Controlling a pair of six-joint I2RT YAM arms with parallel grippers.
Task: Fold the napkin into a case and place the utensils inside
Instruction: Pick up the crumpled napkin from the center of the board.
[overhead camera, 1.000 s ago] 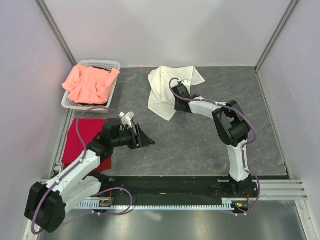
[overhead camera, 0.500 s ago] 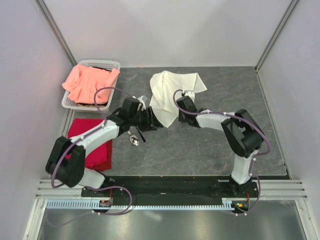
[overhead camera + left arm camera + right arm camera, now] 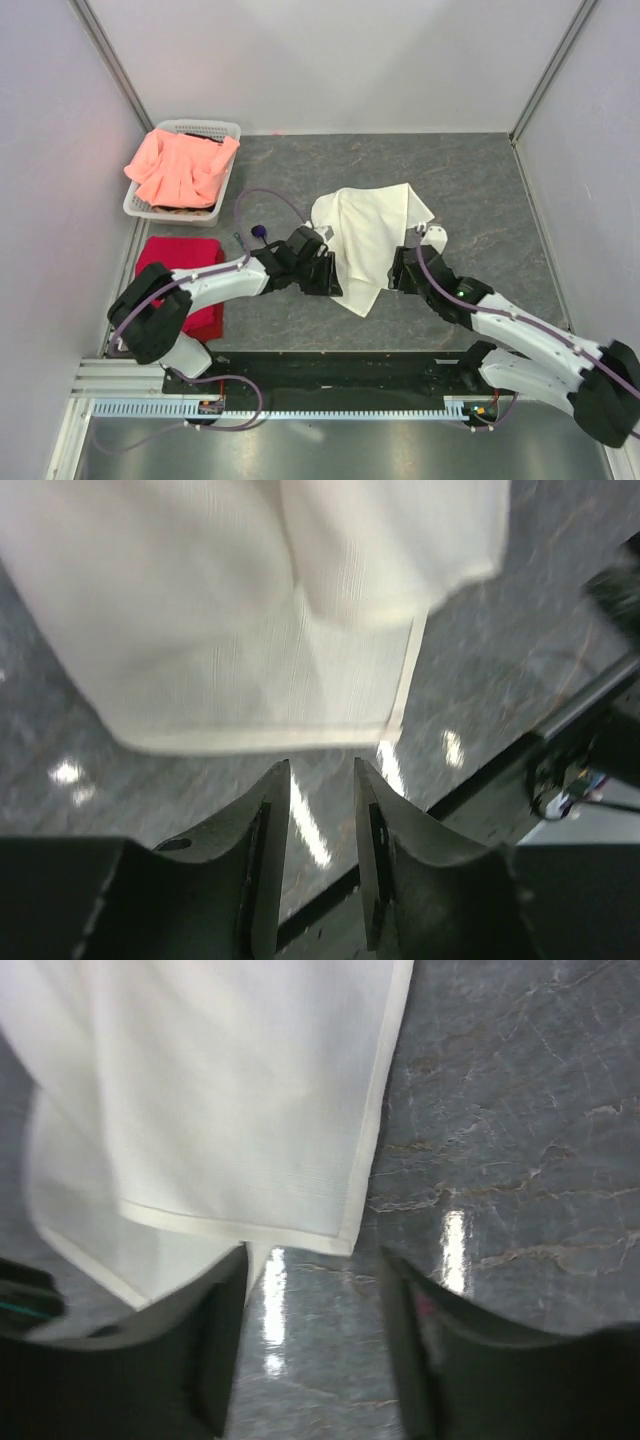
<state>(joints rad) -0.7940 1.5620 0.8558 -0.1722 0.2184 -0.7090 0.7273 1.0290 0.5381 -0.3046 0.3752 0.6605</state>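
From above, finds the napkin (image 3: 370,235) rumpled on the mid surface (image 3: 480,190), flanked by left gripper (image 3: 328,278) and right gripper (image 3: 400,270), with a purple utensil (image 3: 258,232) lying apart to the left. On the left wrist, shows jaws narrowly parted and empty, just short of the hem; could pinch two layers together. On the right wrist, shows jaws wide and empty at a corner; might grab unevenly and skew the fold. Reads no writing or brand anywhere.

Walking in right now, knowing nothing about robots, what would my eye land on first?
The rumpled cream-white napkin in the middle of the grey table, flanked by two arms: the left gripper at its left edge, the right gripper at its right, both open. Next, the colours at far left: a salmon-pink cloth heaped in a white basket, a red cloth nearer the arms' bases.
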